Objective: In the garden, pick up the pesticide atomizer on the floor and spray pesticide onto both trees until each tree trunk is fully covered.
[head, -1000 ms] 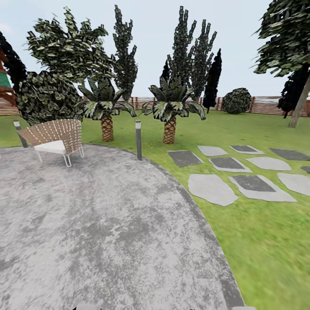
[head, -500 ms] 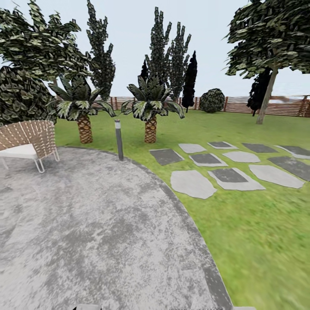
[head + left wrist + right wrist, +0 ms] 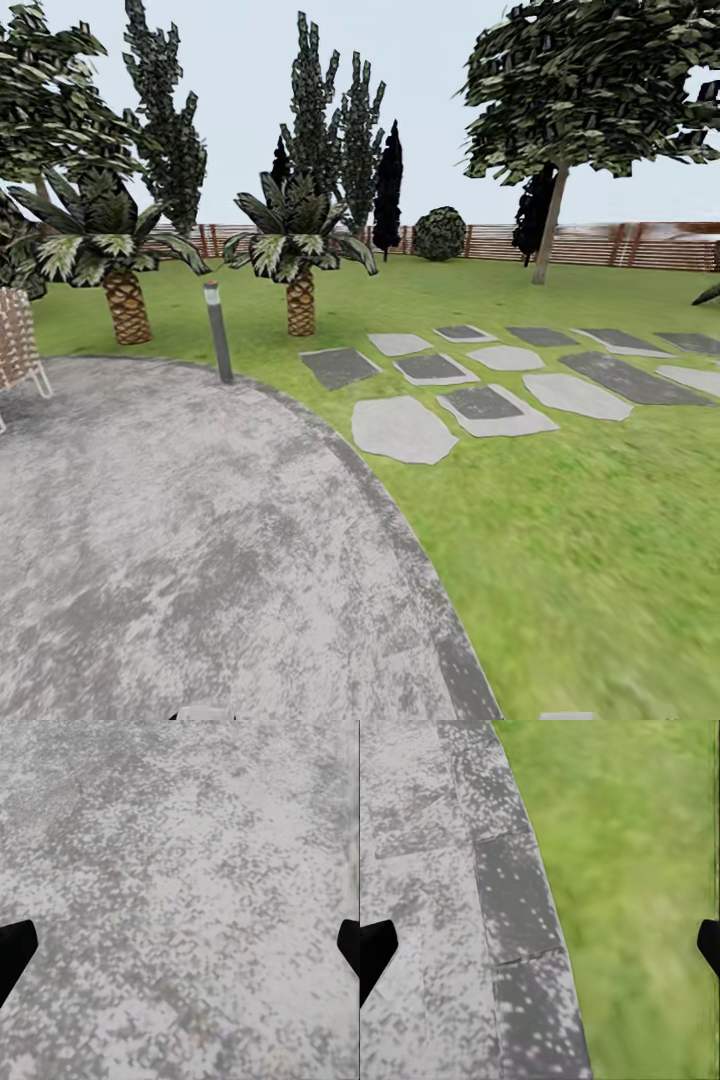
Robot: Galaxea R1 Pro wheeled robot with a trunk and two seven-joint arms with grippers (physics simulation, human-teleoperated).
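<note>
I see a thin-trunked tree standing far off on the lawn, just before the slatted fence. Open grass runs from it toward me, crossed by flat stepping stones. The round stone patio curves along the grass at a darker border. My left pincer hangs wide over paving; my right pincer hangs wide, straddling that patio edge. A bollard lamp and two palms mark the patio's far side.
</note>
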